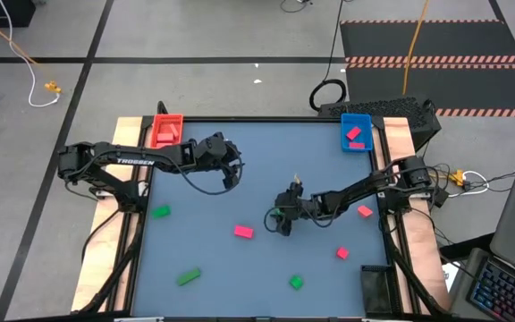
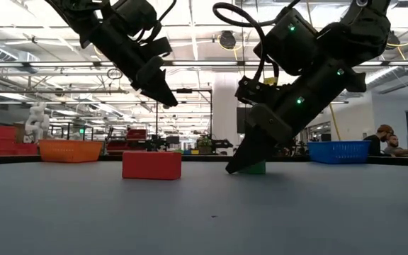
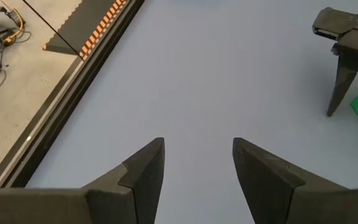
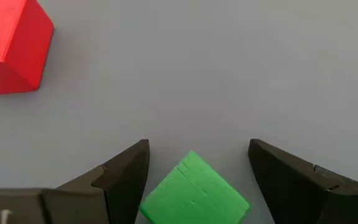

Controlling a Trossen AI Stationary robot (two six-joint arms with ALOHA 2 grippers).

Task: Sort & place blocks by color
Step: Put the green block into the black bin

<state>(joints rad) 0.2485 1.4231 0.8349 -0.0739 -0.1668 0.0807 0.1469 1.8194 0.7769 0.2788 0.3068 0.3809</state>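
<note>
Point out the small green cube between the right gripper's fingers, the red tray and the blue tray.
small green cube (image 4: 194, 190): right wrist view, top face.
red tray (image 1: 166, 131): high view, rim at the table's far left corner.
blue tray (image 1: 346, 121): high view, bare floor.

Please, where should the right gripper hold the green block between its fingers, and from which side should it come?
Grip the green block from above, as the open right gripper already straddles it. The block sits corner-on to the fingers, so probably turn the wrist until they meet two flat opposite faces.

Four green blocks, three pink blocks loose on counter, two pink in blue tray, one red tray, one dark tray
</note>
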